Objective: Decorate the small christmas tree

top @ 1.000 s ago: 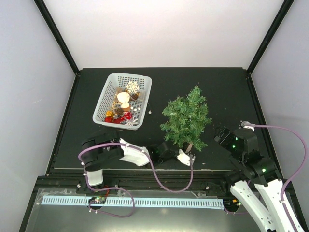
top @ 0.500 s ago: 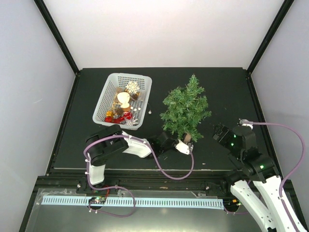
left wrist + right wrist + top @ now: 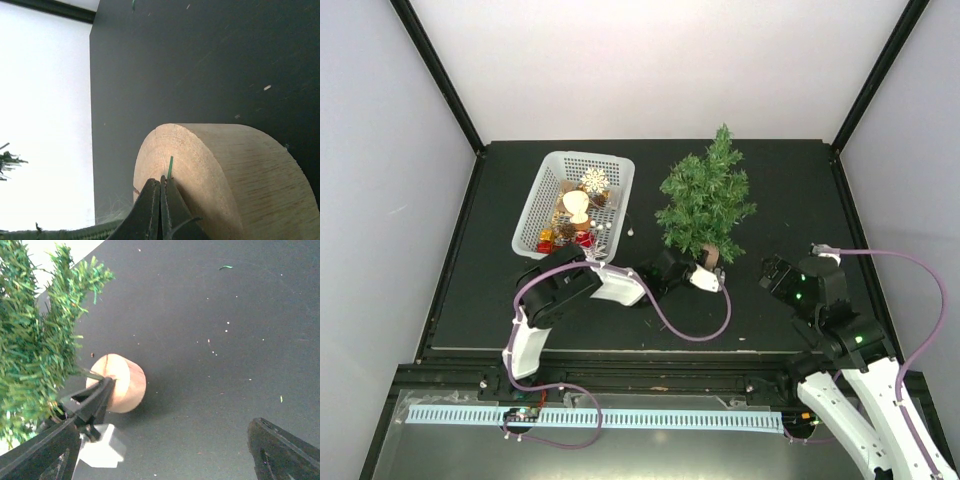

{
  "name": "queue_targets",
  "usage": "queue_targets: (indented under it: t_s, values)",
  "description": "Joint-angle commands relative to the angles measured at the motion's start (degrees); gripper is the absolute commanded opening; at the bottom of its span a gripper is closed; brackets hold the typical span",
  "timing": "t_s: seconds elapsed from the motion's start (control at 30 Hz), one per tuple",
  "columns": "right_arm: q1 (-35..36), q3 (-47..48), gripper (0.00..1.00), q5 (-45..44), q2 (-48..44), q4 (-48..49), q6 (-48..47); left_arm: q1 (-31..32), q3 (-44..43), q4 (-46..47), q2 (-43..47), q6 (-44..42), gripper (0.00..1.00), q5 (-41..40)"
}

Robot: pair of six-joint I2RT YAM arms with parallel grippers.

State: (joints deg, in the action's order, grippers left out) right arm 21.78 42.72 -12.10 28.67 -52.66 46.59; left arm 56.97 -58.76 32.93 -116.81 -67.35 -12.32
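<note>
Your left fingers (image 3: pixel 154 197) pinch the small christmas tree (image 3: pixel 705 205) by its trunk (crown toward the desk's (image 3: pixel 800 180) far edge); your right fingers (image 3: pixel 772 272), spread wide and empty, sit just to its right.

small christmas tree (image 3: pixel 705 205) — bushy green, mid-table

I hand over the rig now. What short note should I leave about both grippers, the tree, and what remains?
Left gripper: shut at the foot of the small christmas tree, against its wooden base.
Right gripper: open, empty, right of the tree.
Ornaments lie in the white basket, left of the tree.
Done: no ornament shows on the tree.
To do: pick ornaments and hang them.
</note>
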Motion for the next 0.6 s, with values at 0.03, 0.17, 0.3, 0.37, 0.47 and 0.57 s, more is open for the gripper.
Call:
queue_targets:
  t_s: [0.03, 0.17, 0.3, 0.37, 0.47, 0.57]
  values:
    - [0.28, 1.27, 0.91, -1.06, 0.83, 1.31, -0.8, -4.05, -4.25, -5.51, -4.48, -1.77, 0.02, -0.12]
    - [0.28, 0.99, 0.91, -1.08, 0.83, 1.6, -0.97, -6.04, -6.6, -6.27, -5.82, -2.4, 0.02, -0.16]
    - [0.29, 0.66, 0.92, -0.92, 0.54, 1.63, -1.07, -6.17, -5.88, -6.59, -4.53, -2.27, 0.02, 0.37]
    - [0.28, 0.61, 0.91, -0.99, 0.33, 1.43, -1.06, -6.17, -5.56, -7.3, -3.93, -1.75, 0.02, 0.54]
    - [0.27, 0.61, 0.92, -0.71, -0.49, 1.29, -1.23, -6.09, -4.03, -6.72, -2.43, -1.4, 0.02, 0.55]
    - [0.28, 0.62, 0.94, 0.63, -0.82, 1.62, -2.71, -5.6, -1.5, -6.5, 1.09, 0.61, 0.01, 1.41]
